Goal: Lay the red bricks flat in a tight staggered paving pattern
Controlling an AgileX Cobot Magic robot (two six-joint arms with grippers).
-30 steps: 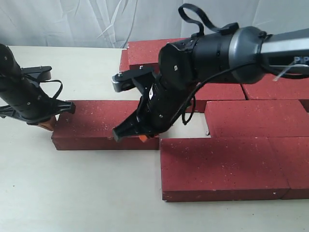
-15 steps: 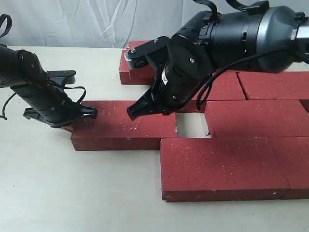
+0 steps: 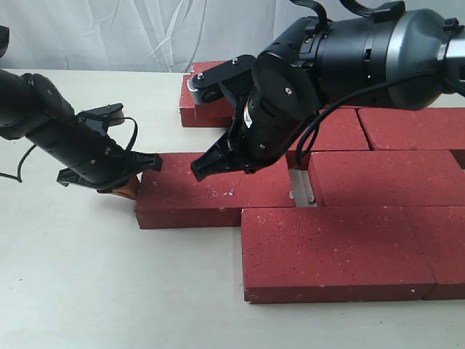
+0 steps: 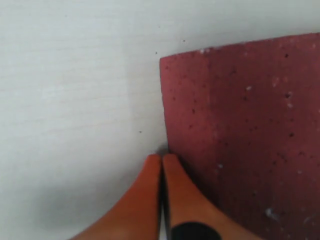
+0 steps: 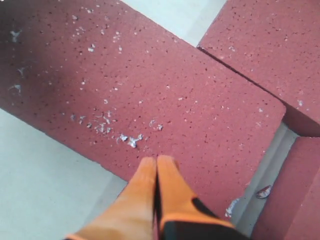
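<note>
We judge the loose red brick [image 3: 211, 193] heavy, rigid, gritty; better shoved than pinched; left claw [image 4: 161, 164], closed on nothing, touches its nine-o'clock end; right claw [image 5: 156, 167], also closed, above it.

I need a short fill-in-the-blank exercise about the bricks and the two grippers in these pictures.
In the exterior view, the left gripper is at the loose brick's ____ end.
Both it and the right gripper are ____, holding nothing.
Between this brick and its right neighbour lies a narrow ____.
Missing words: left; shut; gap.
</note>
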